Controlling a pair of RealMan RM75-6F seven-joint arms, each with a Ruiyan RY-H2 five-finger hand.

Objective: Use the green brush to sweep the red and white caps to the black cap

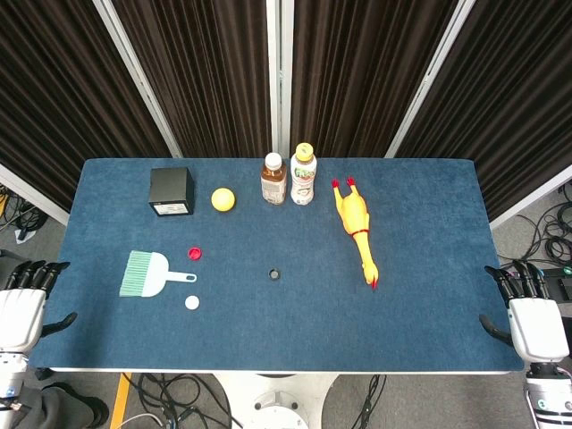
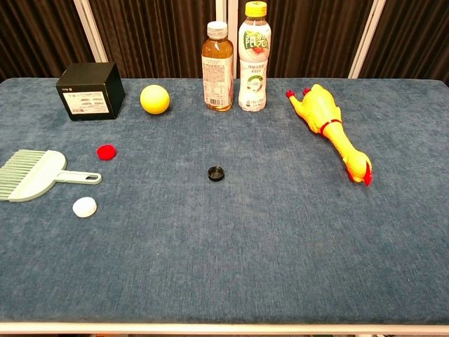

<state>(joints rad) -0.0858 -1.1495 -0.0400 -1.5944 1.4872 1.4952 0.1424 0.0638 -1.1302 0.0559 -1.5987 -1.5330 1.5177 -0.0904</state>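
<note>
The green brush (image 1: 147, 274) (image 2: 31, 175) lies flat on the left part of the blue table, bristles to the left, handle pointing right. The red cap (image 1: 195, 253) (image 2: 106, 152) sits just beyond the handle. On the near side of the handle is the white cap (image 1: 192, 302) (image 2: 84, 206). The black cap (image 1: 274, 273) (image 2: 216, 173) rests near the table's middle. My left hand (image 1: 25, 299) hangs off the left table edge, fingers apart and holding nothing. My right hand (image 1: 529, 313) is off the right edge, likewise empty. Neither hand shows in the chest view.
Along the back stand a black box (image 1: 172, 191) (image 2: 90, 90), a yellow ball (image 1: 222, 199) (image 2: 155, 99), a brown tea bottle (image 1: 273, 179) (image 2: 217, 67) and a white-labelled bottle (image 1: 303, 174) (image 2: 253, 57). A yellow rubber chicken (image 1: 357, 225) (image 2: 330, 127) lies at the right.
</note>
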